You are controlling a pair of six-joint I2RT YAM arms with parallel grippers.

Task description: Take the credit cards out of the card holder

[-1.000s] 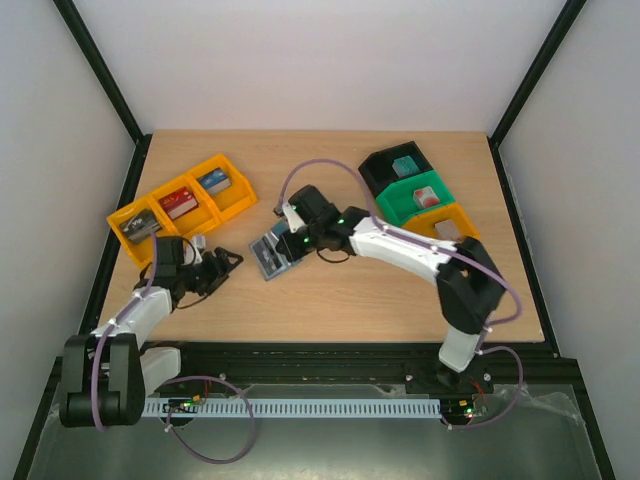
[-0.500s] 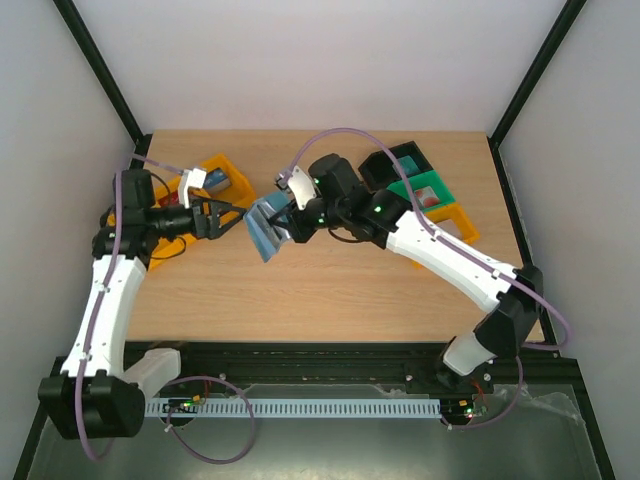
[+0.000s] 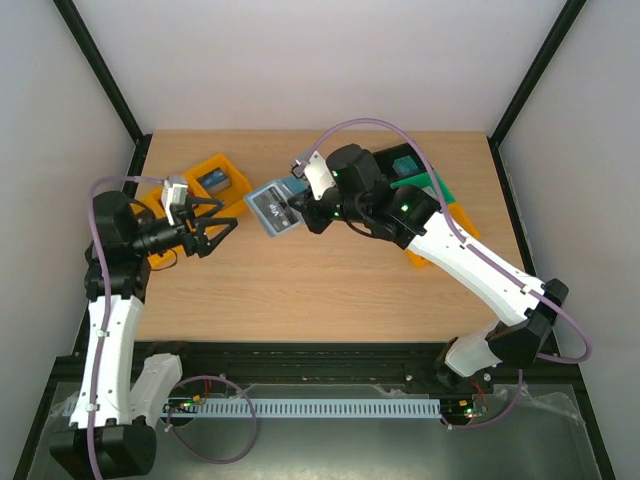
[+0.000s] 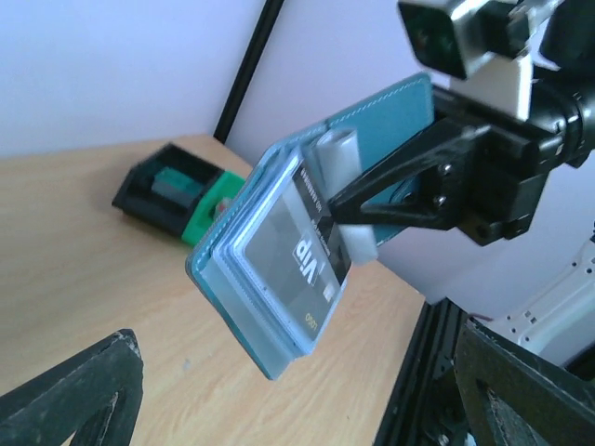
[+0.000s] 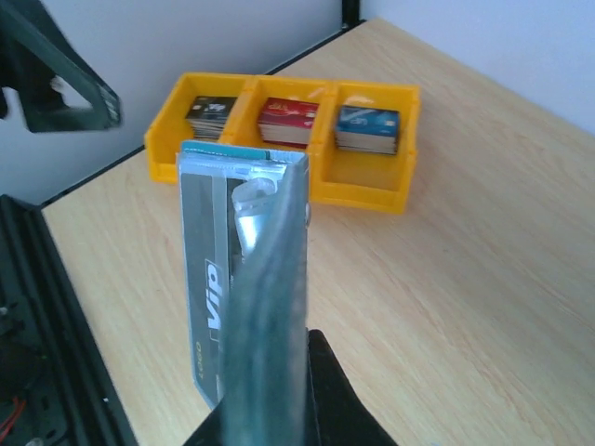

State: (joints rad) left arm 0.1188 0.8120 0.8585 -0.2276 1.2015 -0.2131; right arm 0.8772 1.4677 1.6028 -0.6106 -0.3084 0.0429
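Note:
My right gripper is shut on the blue-teal card holder and holds it in the air above the table. The holder hangs open toward my left gripper. A grey credit card marked "VIP" sits in its pale blue pocket. The left wrist view shows the holder, the card and the right gripper clamping its flap. In the right wrist view the holder stands edge-on with the card on its left side. My left gripper is open and empty, pointing at the holder, a short gap away.
An orange three-part tray of card stacks sits at the back left, also seen in the right wrist view. Black, green and orange trays stand at the back right. The black frame rail runs along the near edge.
My right gripper lifted the holder off the table and carried it toward the back, turning the card face toward the left. My left arm rose from the table and now faces the holder.

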